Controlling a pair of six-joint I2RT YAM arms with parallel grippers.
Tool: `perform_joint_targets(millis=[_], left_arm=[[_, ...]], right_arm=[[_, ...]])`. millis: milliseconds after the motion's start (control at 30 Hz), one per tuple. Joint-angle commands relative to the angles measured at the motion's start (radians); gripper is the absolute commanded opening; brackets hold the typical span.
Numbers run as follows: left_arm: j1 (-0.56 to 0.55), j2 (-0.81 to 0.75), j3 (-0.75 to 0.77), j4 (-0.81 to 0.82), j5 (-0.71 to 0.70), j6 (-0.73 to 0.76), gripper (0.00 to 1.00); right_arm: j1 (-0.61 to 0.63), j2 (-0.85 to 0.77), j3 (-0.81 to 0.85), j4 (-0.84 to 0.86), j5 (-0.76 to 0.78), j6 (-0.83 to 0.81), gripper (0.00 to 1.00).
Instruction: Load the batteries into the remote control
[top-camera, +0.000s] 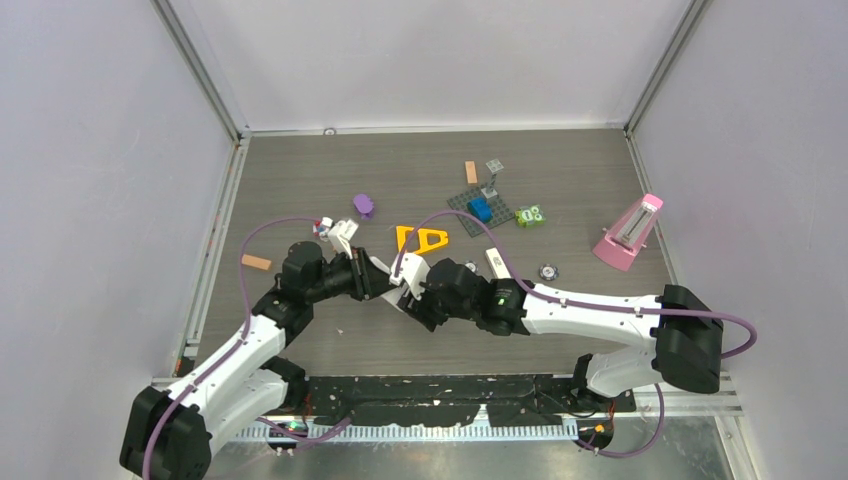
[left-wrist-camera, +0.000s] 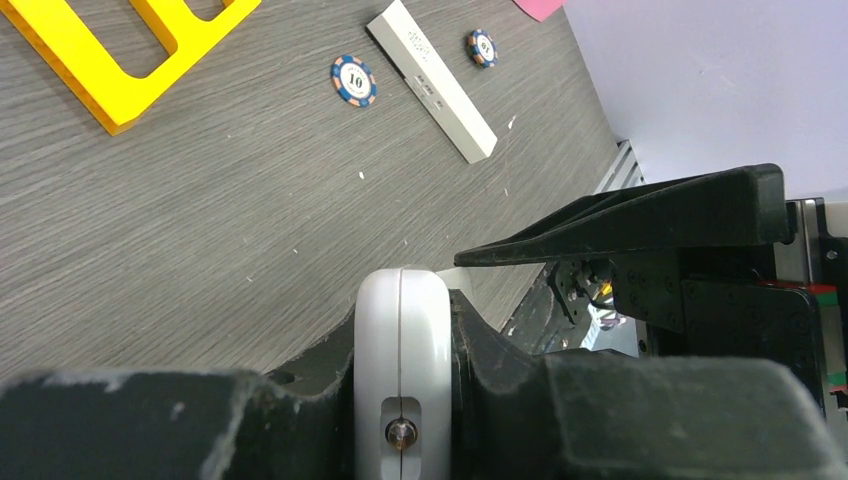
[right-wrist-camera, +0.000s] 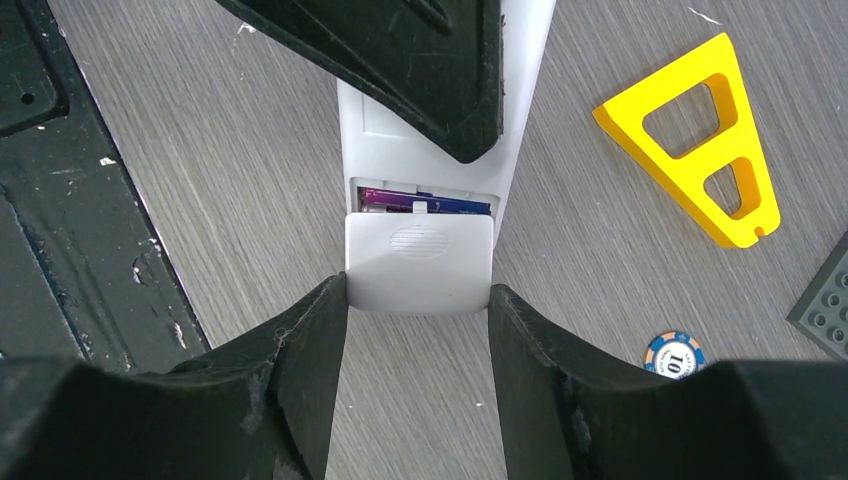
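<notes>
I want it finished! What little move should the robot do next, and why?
Probably the right gripper should slide the battery cover fully shut: it grips the cover, which is only partly on, batteries show in the gap, and the left gripper holds the remote control.

The remote control (right-wrist-camera: 420, 255) is looking white, and the batteries (right-wrist-camera: 425, 202) in it are showing purple and blue. The bench (right-wrist-camera: 600, 280) is wearing grey wood stripes, the triangle (right-wrist-camera: 630, 125) is shining yellow, and the chip (right-wrist-camera: 675, 355) is showing blue and orange.

White arm links (top-camera: 245, 345), black joints (top-camera: 300, 268), purple cables (top-camera: 243, 290) and scuffed black claw fingers (right-wrist-camera: 300, 400).
</notes>
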Motion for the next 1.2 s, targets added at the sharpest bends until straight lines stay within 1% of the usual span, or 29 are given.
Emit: perform_joint_targets(millis=[0,767,1167], left_arm=[[-0.004,-0.023,0.049,0.023,-0.027,0.012,0.00],[-0.004,-0.015,0.054,0.017,-0.003,0.010,0.00],[-0.005,-0.019,0.059,0.022,-0.014,0.004,0.00]], right_arm=[[0.005,-0.032,0.024,0.045,0.015,-0.013,0.37],[0.005,0.002,0.059,0.056,0.026,-0.021,0.37],[0.006,0.043,0.082,0.025,0.016,-0.018,0.36]])
